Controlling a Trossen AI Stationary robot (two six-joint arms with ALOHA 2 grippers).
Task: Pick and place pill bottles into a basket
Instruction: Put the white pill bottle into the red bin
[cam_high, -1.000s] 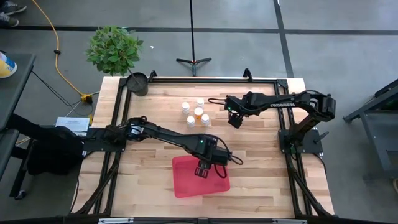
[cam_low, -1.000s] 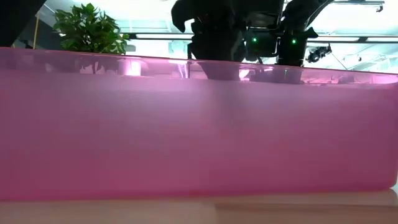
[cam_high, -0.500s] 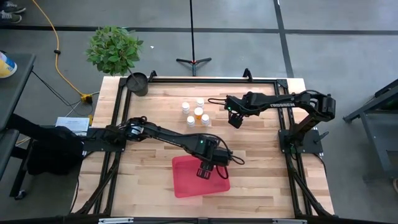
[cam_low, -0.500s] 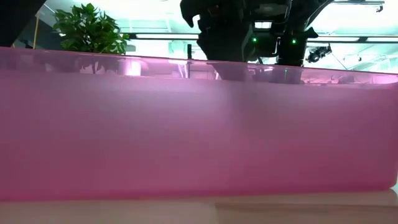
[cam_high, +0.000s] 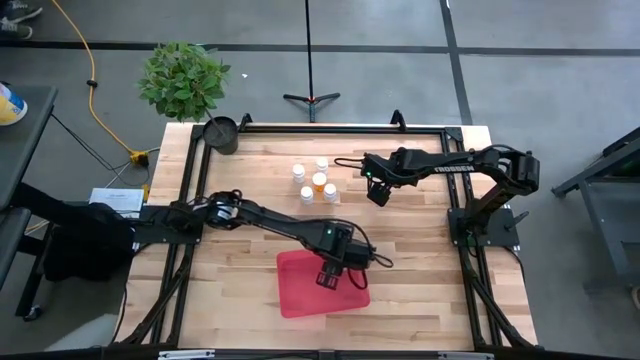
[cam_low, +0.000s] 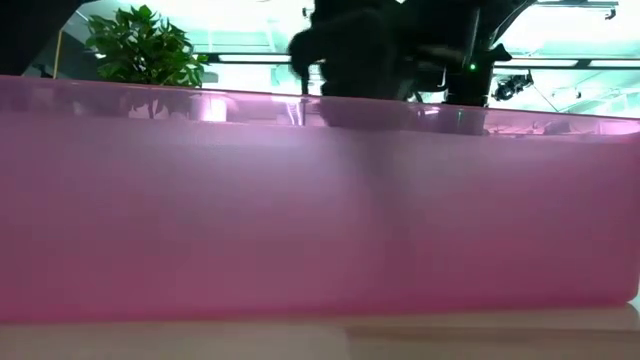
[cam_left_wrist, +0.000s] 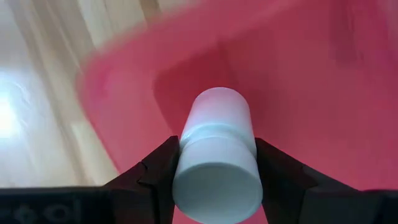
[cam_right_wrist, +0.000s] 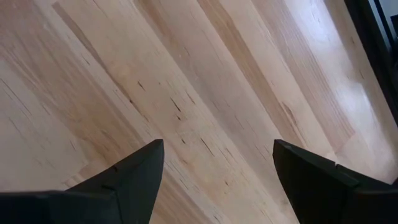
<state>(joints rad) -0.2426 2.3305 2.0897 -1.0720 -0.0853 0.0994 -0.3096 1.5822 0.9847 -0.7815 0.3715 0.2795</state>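
1. The left gripper (cam_high: 329, 277) is hanging over the shallow rectangular red plastic basket (cam_high: 300, 292) near the front of the pale wooden counter (cam_high: 420, 240), its jaws clamping a small pale pill bottle with a round white cap (cam_left_wrist: 216, 155).
2. In the left wrist view that held bottle is sitting between the two dark fingers (cam_left_wrist: 158, 171), above the basket's red floor (cam_left_wrist: 311, 93).
3. Five more small white-capped pill bottles (cam_high: 313, 181) are standing clustered together on the counter, well behind the basket.
4. The right gripper (cam_high: 378, 194) is waiting just beside that cluster, its jaws spread apart over bare wood (cam_right_wrist: 186, 93).
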